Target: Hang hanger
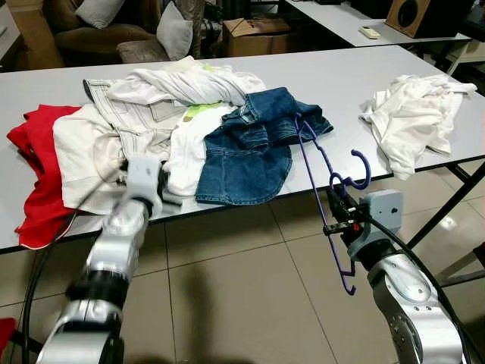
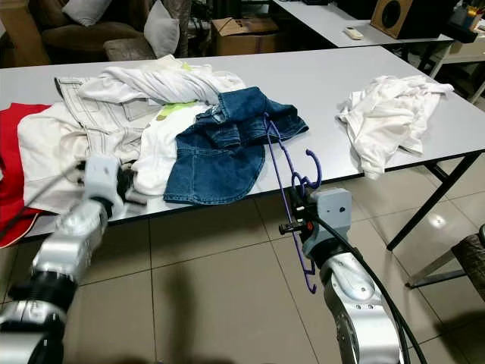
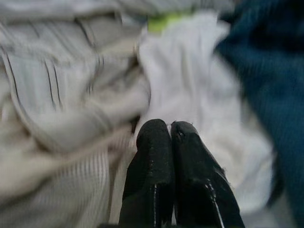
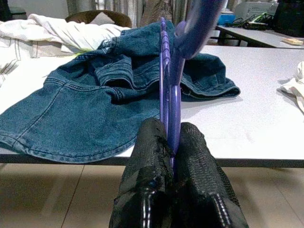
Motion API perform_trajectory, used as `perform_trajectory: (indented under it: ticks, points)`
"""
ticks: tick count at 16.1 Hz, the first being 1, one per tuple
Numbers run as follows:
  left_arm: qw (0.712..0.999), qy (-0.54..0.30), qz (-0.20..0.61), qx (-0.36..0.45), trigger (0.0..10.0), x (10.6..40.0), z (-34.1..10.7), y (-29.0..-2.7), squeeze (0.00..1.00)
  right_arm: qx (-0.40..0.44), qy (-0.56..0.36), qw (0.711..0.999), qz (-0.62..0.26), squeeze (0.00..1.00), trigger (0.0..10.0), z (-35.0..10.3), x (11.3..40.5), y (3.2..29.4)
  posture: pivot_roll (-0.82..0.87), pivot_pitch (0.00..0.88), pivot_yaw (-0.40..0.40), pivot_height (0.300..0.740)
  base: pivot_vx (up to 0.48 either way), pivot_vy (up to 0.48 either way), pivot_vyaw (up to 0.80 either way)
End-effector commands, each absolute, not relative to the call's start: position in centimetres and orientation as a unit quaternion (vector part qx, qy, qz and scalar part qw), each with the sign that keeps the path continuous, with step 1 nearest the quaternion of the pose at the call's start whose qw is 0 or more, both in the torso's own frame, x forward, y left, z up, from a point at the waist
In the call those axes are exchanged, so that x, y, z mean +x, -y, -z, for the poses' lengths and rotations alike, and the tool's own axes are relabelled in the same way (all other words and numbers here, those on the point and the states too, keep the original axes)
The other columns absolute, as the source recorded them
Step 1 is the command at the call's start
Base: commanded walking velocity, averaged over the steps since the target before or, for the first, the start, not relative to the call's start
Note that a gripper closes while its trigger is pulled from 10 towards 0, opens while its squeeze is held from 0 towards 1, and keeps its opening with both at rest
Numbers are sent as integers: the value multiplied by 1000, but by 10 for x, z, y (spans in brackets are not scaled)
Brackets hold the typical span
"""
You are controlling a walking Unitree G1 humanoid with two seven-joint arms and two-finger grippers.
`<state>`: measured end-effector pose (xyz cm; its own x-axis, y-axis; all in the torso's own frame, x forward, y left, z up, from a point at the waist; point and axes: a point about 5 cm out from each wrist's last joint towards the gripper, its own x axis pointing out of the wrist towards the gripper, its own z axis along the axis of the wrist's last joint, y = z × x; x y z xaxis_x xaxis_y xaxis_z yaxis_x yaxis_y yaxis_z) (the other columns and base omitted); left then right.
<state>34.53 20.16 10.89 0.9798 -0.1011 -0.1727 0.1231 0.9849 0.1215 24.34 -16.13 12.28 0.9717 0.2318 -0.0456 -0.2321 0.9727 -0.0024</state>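
My right gripper [image 1: 334, 205] is shut on a purple plastic hanger [image 1: 319, 180], held upright just off the white table's front edge [image 1: 318, 189]. Its hook [image 1: 359, 171] curls to the right above the wrist, and its far arm reaches over the blue denim garment [image 1: 254, 148]. In the right wrist view the hanger's neck [image 4: 172, 95] rises between the black fingers [image 4: 147, 156]. My left gripper [image 3: 171, 129] is shut and empty, its tips against the white and striped clothes [image 3: 85, 85] at the table's front left [image 1: 155, 199].
A heap of clothes covers the table's left half: a red garment [image 1: 42, 163], cream trousers [image 1: 114, 129], a white shirt [image 1: 189, 83]. A separate white garment [image 1: 413, 114] lies at the right. Black table legs [image 1: 447, 208] stand right of my arm. Tiled floor lies below.
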Motion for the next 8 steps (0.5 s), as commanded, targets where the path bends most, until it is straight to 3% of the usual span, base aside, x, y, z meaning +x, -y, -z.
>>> perform_trajectory:
  ticks: [1, 3, 6, 8]
  points:
    - [996, -45, 63, 37, 0, 356, -132, -198, 0, -11, -20, 994, -105, 0, 10000, -124, 245, 165, -206, 0, 8, 740, 0, 0, 0]
    - [997, -10, 69, 25, 0, 365, -155, -197, 0, -10, -19, 994, -104, 0, 10000, -123, 245, 164, -209, 0, 16, 740, 0, 0, 0]
    - [988, 98, 100, -67, 0, 381, -226, -191, 0, -8, -14, 995, -95, 0, 10000, -124, 246, 166, -200, 0, 12, 740, 0, 0, 0]
    - [969, 198, 128, -75, 0, 390, -301, -193, 0, -12, -7, 995, -97, 0, 10000, -127, 249, 165, -199, 0, 18, 740, 0, 0, 0]
